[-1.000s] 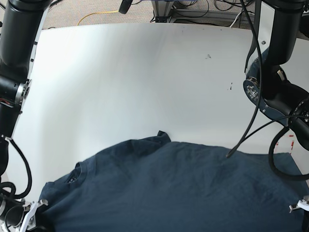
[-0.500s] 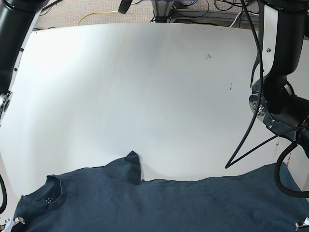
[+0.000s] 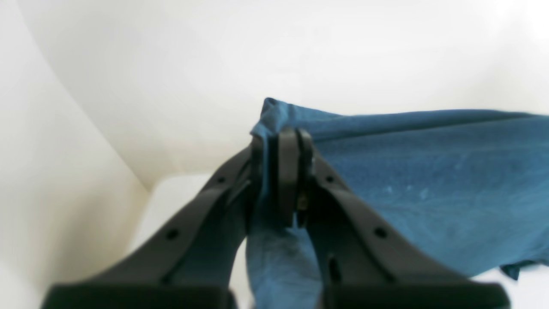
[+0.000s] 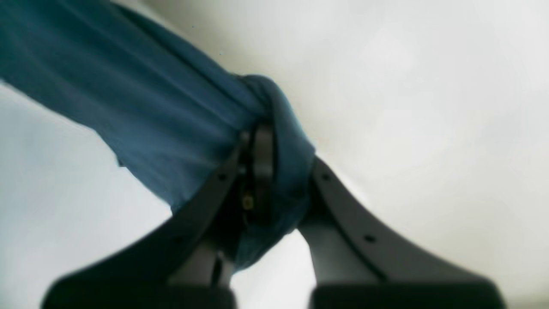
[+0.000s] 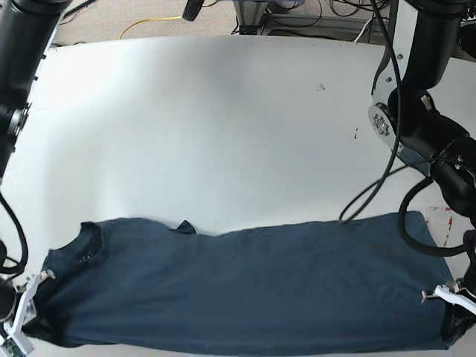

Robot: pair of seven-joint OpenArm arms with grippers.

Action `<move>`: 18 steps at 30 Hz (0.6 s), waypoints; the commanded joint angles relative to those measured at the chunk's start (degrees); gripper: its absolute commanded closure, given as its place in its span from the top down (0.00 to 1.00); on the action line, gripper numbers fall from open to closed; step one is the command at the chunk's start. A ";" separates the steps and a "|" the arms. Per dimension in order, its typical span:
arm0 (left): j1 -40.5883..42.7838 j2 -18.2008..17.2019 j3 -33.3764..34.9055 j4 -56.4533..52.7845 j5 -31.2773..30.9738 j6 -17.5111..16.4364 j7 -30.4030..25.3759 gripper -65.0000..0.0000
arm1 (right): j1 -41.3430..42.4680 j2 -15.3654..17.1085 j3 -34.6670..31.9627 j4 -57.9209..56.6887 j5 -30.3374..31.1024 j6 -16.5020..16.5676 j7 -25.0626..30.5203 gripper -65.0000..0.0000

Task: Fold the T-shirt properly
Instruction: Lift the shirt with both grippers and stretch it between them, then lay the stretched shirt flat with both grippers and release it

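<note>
The dark navy T-shirt [image 5: 245, 290] is held stretched sideways in the air above the white table [image 5: 223, 111], collar at the left. My left gripper [image 5: 445, 296] is at the shirt's right end. In the left wrist view it [image 3: 283, 141] is shut on a bunched edge of the blue cloth [image 3: 429, 180]. My right gripper [image 5: 33, 286] is at the shirt's left end near the collar. In the right wrist view it [image 4: 274, 141] is shut on a fold of the cloth [image 4: 150, 107], which wraps over one finger.
The left arm's joints [image 5: 424, 126] and hanging black cables [image 5: 372, 201] stand over the table's right side. The right arm [image 5: 15, 74] rises along the left edge. Floor and cables [image 5: 149, 22] lie beyond the far edge.
The shirt, already held spread between the grippers, is now a long flat band pulled taut sideways. Both grippers have stayed about as far apart, still holding it.
</note>
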 commanded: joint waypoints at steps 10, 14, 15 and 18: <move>16.61 -0.65 -0.14 5.43 -3.43 0.09 -1.62 0.01 | -26.01 -2.29 14.44 11.99 -0.88 -0.42 1.12 0.00; 23.90 -0.65 -3.65 5.96 -6.24 0.09 -1.62 0.01 | -36.12 -5.45 18.40 16.04 -0.88 -0.42 1.12 0.00; 25.84 -0.74 -4.71 5.96 -7.21 0.09 -1.62 0.01 | -38.76 -6.24 19.72 16.91 -0.88 -0.42 1.12 0.00; 30.23 -0.83 -6.64 6.31 -9.67 0.09 -1.62 0.01 | -44.56 -8.26 22.18 18.15 -0.88 -0.42 1.12 0.00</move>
